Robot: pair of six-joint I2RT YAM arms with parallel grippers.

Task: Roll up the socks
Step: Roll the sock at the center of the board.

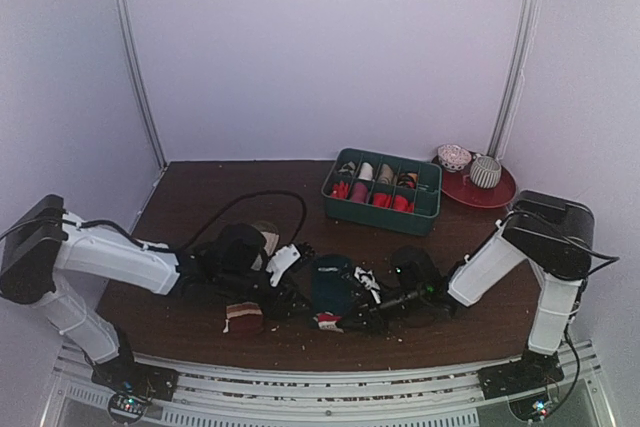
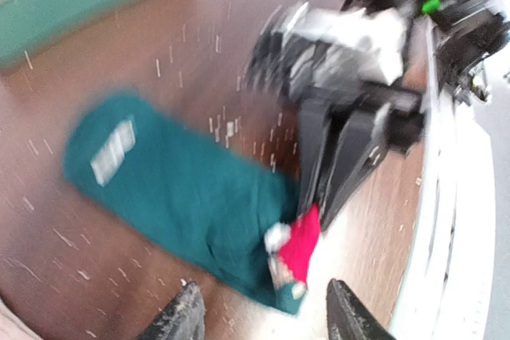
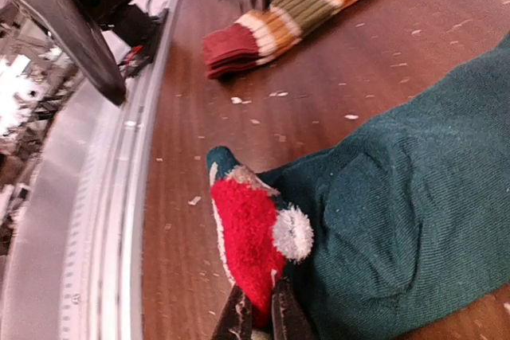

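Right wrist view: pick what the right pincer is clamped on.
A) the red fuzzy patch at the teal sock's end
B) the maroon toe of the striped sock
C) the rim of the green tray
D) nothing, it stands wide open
A: the right pincer is shut on the red fuzzy patch at the end of the teal sock, while the striped sock lies apart from it, untouched.

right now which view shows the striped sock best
Right wrist: the striped sock is close and sharp, stripes clear, beyond the teal sock. Top view shows it small and dim. Left wrist view shows only a blurred sliver of it.
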